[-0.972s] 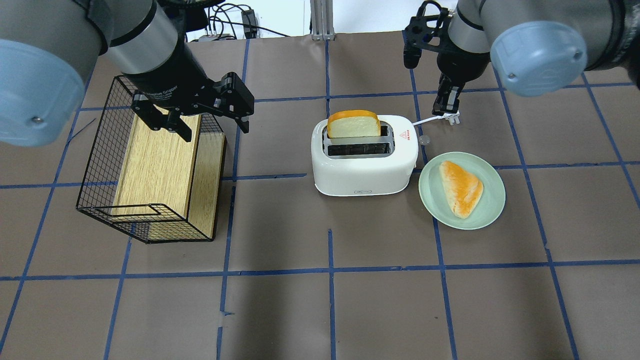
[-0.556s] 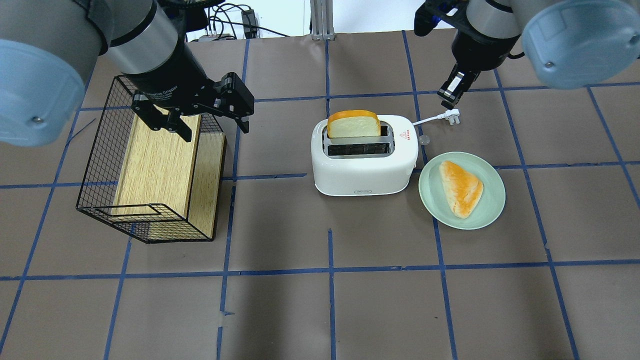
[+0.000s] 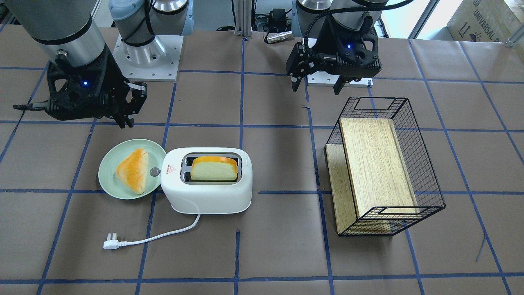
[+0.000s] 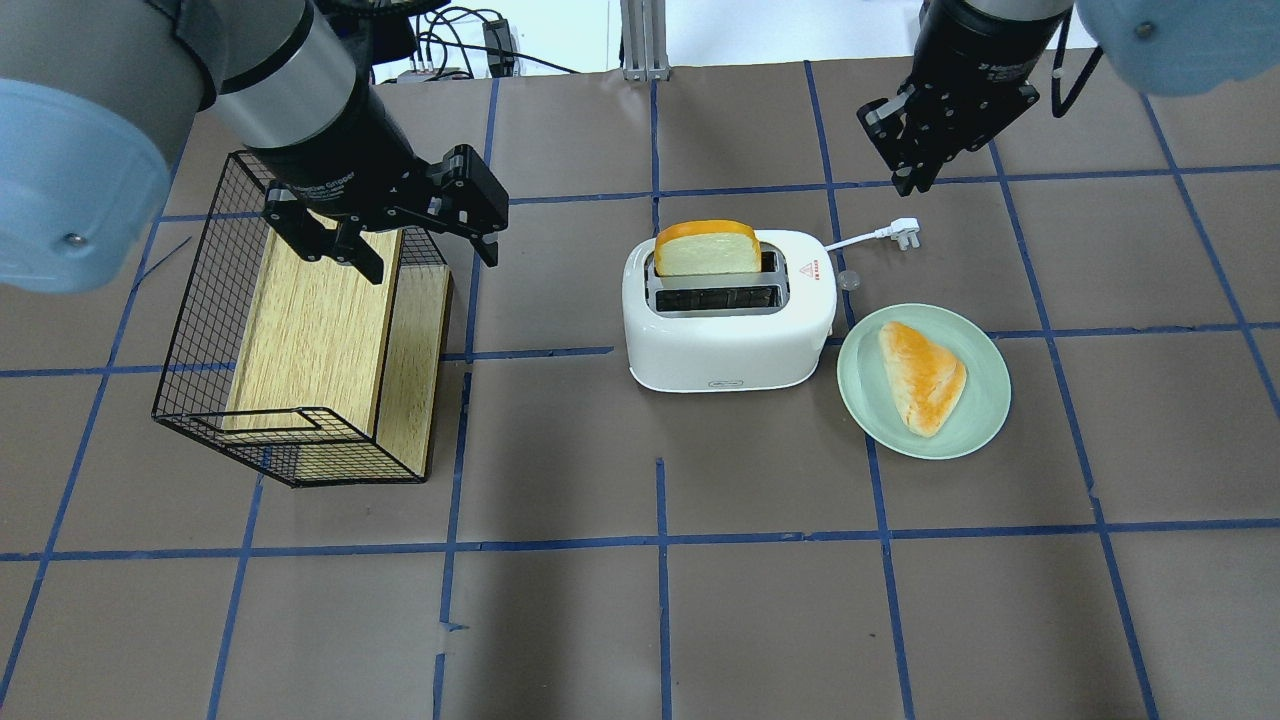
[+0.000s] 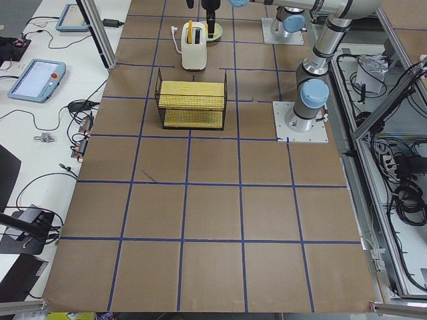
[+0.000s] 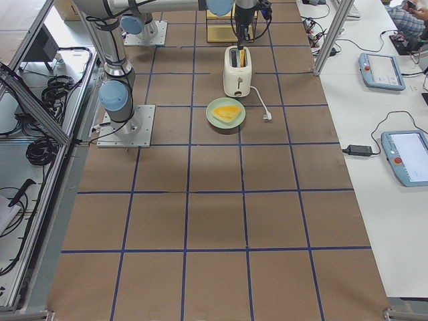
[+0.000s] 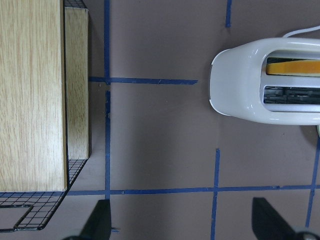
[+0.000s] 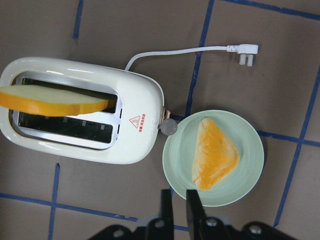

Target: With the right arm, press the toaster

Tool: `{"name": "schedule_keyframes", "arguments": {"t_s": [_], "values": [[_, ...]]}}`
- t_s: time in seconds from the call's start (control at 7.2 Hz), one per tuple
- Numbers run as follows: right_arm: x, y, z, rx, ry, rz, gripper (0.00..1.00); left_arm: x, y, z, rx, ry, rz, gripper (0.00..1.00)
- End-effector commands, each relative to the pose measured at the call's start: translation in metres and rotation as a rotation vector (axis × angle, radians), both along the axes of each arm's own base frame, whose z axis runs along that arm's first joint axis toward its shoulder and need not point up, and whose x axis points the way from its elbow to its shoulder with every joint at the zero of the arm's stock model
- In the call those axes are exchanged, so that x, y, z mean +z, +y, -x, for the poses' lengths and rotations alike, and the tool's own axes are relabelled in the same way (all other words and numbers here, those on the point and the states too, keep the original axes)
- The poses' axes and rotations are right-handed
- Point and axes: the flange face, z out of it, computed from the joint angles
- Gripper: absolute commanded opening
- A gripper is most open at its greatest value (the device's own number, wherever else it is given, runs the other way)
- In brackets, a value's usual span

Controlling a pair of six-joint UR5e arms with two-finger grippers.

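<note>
- Not pressed yet, as far as I can tell: the bread slice [image 4: 707,250] stands tall out of the far slot and the lever knob [image 8: 168,127] sits high on the toaster's end.
- The toaster [image 4: 728,320] is mid-table, knob end facing the robot's right.
- The right gripper [image 8: 179,197] hangs up in the air off the toaster's knob end, roughly over the plate. Its fingers are pinched nearly together with nothing between them.
- The left gripper [image 4: 430,262] is spread wide and empty, hovering by the wire basket [image 4: 200,330], well apart from the toaster.
- What's left is basically everything: get over the knob, come down, push it to the bottom.
- It's tight at that end. The green plate [image 4: 985,420] with a pastry [image 4: 922,375] sits just beside the toaster, and the knob overhangs its rim.
- The cord trails off the far side, so I'd guess straight down from above is the cleanest way in.
- There's plenty of bare table [image 4: 760,620] on the robot's near side.
</note>
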Motion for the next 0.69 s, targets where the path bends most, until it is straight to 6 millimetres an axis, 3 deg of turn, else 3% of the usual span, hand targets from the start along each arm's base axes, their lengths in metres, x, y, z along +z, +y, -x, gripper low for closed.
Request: {"name": "schedule_keyframes", "arguments": {"t_s": [0.0,0.14,0.28,0.42,0.56], "values": [[0.0008,-0.0007,-0.001,-0.109,0.005,-0.016,0.25,0.0,0.0,0.0,0.0,0.0,0.0,1.0],[0.0054,0.0015,-0.0011,-0.202,0.003,-0.007,0.43,0.0,0.0,0.0,0.0,0.0,0.0,1.0],[0.0056,-0.0001,-0.0016,-0.21,-0.002,0.002,0.85,0.0,0.0,0.0,0.0,0.0,0.0,1.0],[0.0053,0.001,-0.0014,-0.203,0.0,-0.002,1.0,0.0,0.0,0.0,0.0,0.0,0.0,1.0],[0.006,0.0009,-0.0013,-0.197,0.001,0.0,1.0,0.0,0.0,0.0,0.0,0.0,0.0,1.0]]}}
